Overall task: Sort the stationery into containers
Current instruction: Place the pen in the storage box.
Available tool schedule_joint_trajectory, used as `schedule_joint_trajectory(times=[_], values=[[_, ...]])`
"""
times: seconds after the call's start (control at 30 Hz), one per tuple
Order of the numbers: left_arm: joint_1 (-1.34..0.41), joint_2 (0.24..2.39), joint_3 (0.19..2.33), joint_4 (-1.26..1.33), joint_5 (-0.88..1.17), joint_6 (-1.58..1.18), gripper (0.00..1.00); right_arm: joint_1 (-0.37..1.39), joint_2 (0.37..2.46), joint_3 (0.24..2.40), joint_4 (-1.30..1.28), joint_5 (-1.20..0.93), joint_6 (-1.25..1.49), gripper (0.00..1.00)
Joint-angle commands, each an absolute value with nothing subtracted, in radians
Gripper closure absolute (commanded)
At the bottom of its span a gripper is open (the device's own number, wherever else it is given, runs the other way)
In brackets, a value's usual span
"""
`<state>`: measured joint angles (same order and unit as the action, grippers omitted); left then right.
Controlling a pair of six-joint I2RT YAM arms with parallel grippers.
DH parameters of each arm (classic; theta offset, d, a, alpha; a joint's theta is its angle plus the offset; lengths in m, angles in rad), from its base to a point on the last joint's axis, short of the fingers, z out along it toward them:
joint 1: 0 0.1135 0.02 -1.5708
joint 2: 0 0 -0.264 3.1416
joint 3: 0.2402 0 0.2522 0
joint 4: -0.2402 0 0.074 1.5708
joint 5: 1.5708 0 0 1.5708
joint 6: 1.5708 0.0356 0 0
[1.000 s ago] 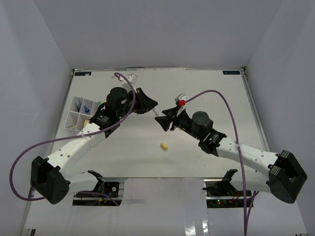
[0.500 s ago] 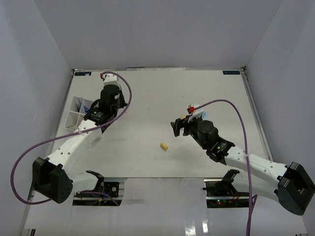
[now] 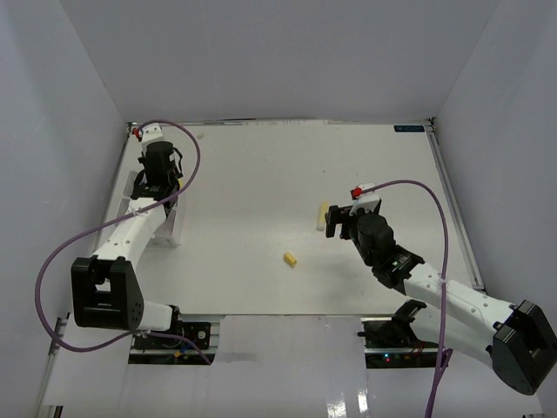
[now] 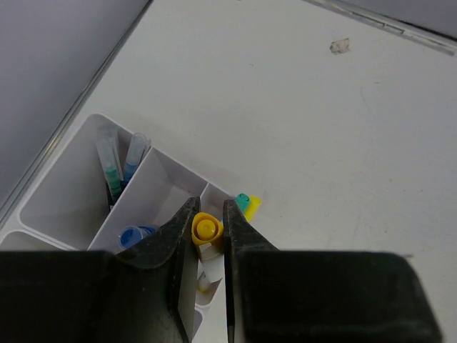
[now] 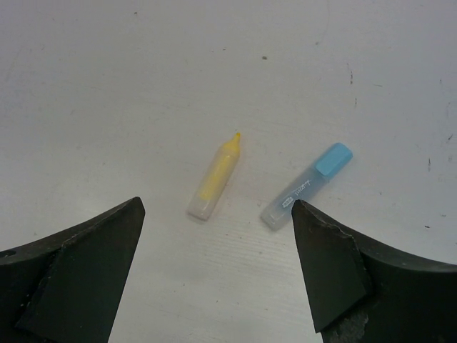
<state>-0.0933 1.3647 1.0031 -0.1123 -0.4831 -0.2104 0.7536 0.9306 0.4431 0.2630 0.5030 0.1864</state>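
left claw (image 4: 209, 216) grips capped marker (image 4: 205, 228) over tray (image 4: 64, 196), left edge | pens (image 4: 113, 163) already binned | right claw (image 5: 216, 209) gaping above highlighter (image 5: 216, 175), blue pen (image 5: 307, 186) | eraser (image 3: 290, 258) loose, centre tabletop (image 3: 261, 174)

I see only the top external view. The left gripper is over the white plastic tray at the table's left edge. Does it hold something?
Observer: Yes. The left wrist view shows the left gripper shut on a thin marker with a round yellow cap, above the white translucent divided plastic tray.
Operator: Is the right gripper holding anything?
Observer: No, the right gripper is open above the table; a short yellow marker and a clear marker with a light blue cap lie below it, apart.
Operator: Are pens in the tray?
Observer: One compartment holds a teal pen and a blue pen.
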Motion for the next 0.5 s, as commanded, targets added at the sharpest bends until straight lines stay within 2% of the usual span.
schedule_joint_trajectory(times=[0.0,0.17,0.33,0.47], values=[[-0.066,1.384,0.970,-0.046,-0.483,-0.209,0.96,0.739,0.913,0.433,0.265,0.532,0.206,0.10],[-0.045,1.411,0.946,-0.012,-0.456,-0.213,0.88,0.703,0.902,0.416,0.258,0.522,0.230,0.08],[-0.035,1.445,0.954,-0.028,-0.433,-0.225,0.63,0.655,0.914,0.436,0.196,0.543,0.311,0.03],[-0.032,1.445,0.960,-0.046,-0.408,-0.235,0.51,0.598,0.956,0.474,0.123,0.535,0.365,0.02]])
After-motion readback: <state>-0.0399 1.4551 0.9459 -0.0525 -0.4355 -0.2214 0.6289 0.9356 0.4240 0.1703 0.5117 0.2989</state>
